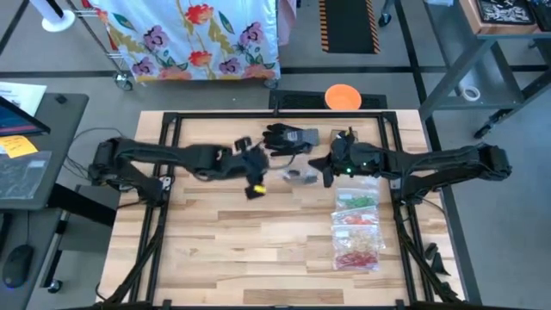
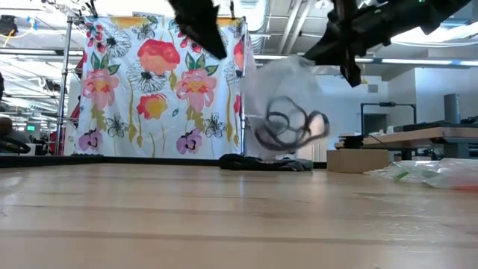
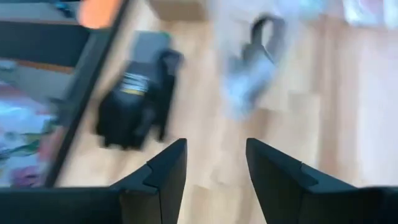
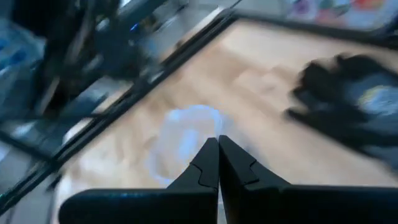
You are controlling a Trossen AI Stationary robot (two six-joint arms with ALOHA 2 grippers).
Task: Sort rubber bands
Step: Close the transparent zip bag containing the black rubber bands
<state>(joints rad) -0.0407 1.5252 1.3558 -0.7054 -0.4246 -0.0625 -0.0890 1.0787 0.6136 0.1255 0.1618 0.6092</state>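
Nearest me across the pale wooden butcher-block table (image 1: pixel 258 241) lies bare wood, then the row of clear plastic bags (image 1: pixel 356 228) on the right side, already holding green, red-orange and dark red rubber bands (image 1: pixel 355 201), so I judge most of the sorting done. Beyond that, the right gripper (image 4: pixel 217 163) has its fingers pressed together, pinching the top of another clear plastic bag (image 2: pixel 287 97) that hangs above the table with black rubber bands (image 2: pixel 287 125) inside it. My left gripper (image 3: pixel 214 168) sits just beside it, fingers spread and empty, above the wood. Whether any loose bands remain on the table I cannot tell; what seems left is setting this last bag down with the others. Farther back a black work glove (image 1: pixel 288 138) lies flat by a small cardboard box near the table's far edge, with an orange round disc (image 1: pixel 343 96) just past it. The room behind shows a floral cloth (image 2: pixel 160 82) hung on a rack, grey floor, and a desk at the left.
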